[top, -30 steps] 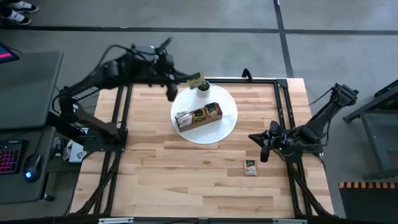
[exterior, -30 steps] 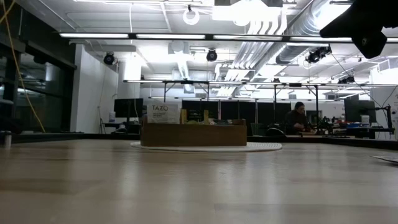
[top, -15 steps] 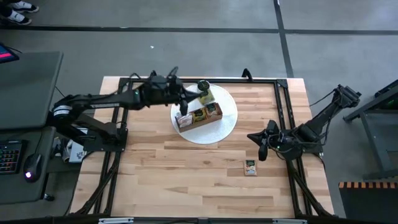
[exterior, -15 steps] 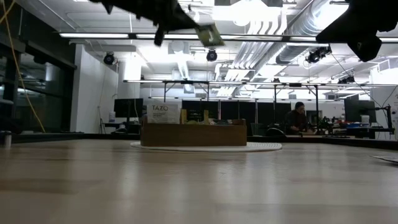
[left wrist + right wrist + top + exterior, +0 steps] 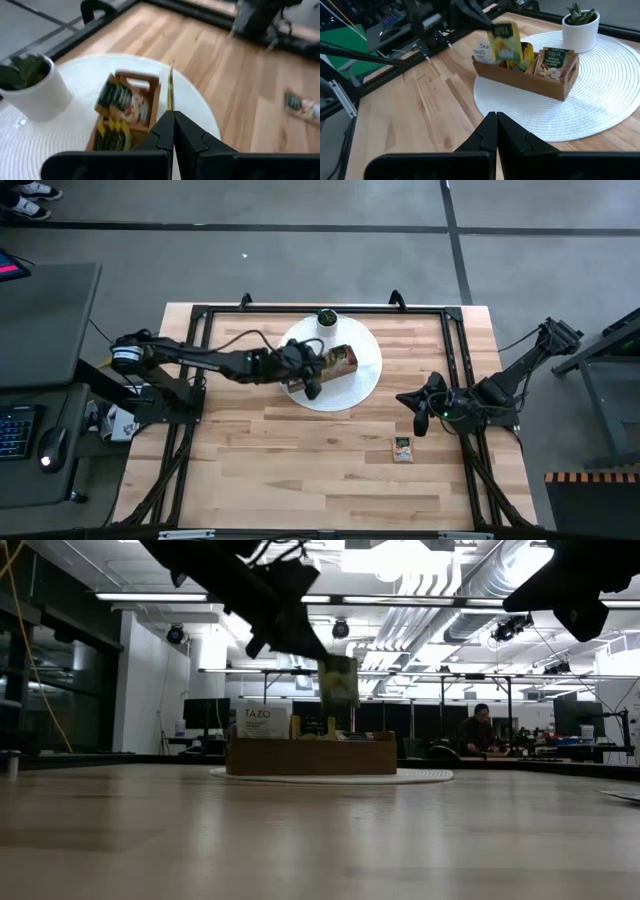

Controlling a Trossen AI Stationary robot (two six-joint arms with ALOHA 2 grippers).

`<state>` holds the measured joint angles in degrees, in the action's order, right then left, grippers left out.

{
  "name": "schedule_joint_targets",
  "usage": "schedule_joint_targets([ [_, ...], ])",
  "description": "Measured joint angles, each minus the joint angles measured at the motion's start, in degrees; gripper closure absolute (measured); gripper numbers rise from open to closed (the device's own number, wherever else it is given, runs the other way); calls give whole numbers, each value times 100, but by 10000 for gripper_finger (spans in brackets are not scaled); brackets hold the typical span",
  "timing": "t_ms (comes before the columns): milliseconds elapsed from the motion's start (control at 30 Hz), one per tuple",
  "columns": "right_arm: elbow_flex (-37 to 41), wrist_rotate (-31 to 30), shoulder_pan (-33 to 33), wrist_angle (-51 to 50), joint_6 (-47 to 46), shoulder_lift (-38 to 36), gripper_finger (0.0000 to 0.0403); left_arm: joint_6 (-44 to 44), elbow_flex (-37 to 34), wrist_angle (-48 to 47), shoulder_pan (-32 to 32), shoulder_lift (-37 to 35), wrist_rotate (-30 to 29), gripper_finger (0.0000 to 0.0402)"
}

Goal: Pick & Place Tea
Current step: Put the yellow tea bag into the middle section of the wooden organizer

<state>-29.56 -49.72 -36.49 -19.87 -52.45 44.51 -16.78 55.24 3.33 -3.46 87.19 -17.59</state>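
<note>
Left gripper (image 5: 318, 652): pinching green tea packet (image 5: 339, 682) just above the tray (image 5: 311, 756) | packet: light, floppy paper, so you grip its edge | right gripper (image 5: 421, 415): pressed together, empty, well apart from the tray

Left gripper (image 5: 173, 131), fingers pressed together, pinches a tea sachet (image 5: 170, 90) edge-on above the wooden tray (image 5: 128, 117). Tray sits on white woven mat (image 5: 75, 132), beside white potted plant (image 5: 31, 86). Another sachet (image 5: 301, 106) lies apart on the table (image 5: 235, 95).
</note>
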Motion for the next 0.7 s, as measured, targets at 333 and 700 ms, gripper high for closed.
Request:
schedule_joint_targets([
  [333, 0, 68, 55, 93, -4, 0, 403, 59, 9, -15, -18, 456, -300, 401],
  [700, 0, 102, 53, 124, -2, 0, 403, 115, 2, -621, -213, 470, -749, 401],
])
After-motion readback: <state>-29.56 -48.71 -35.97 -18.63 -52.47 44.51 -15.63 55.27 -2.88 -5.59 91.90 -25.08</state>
